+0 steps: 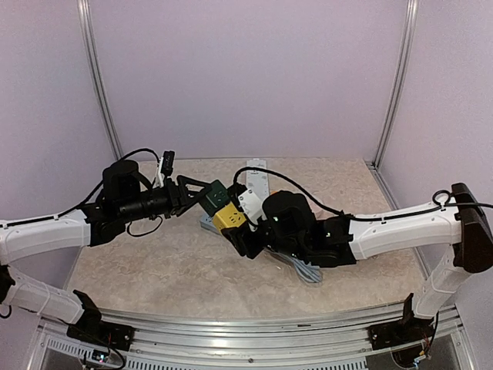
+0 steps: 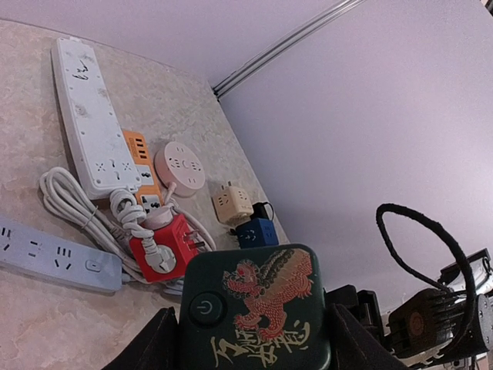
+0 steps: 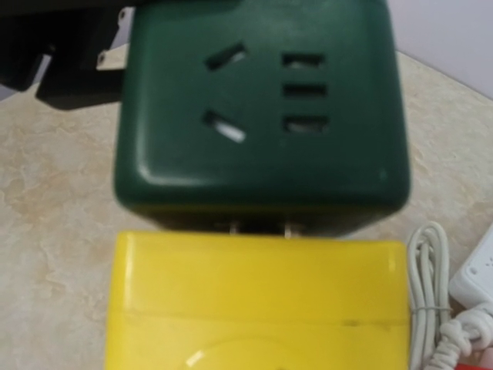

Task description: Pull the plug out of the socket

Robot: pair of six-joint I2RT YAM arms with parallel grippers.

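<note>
A dark green cube socket point(image 1: 214, 196) with a red lion print and a power button fills the bottom of the left wrist view point(image 2: 254, 308). My left gripper point(image 1: 202, 194) is shut on it, with black fingers point(image 2: 150, 343) on both its sides. A yellow cube plug point(image 1: 229, 219) sits against the green cube's lower face. In the right wrist view the yellow cube point(image 3: 262, 301) and the green cube point(image 3: 258, 108) are a narrow gap apart, bridged by two metal prongs point(image 3: 287, 230). My right gripper point(image 1: 243, 231) is shut on the yellow cube; its fingers are hidden in its own view.
Beyond the cubes lie a white power strip point(image 2: 88, 116), an orange strip point(image 2: 142, 166), a pink round socket point(image 2: 181, 166), beige point(image 2: 231, 204), blue point(image 2: 258, 231) and red point(image 2: 158, 247) cubes with coiled white cord, and a grey-blue strip point(image 2: 46, 250). Purple walls enclose the table.
</note>
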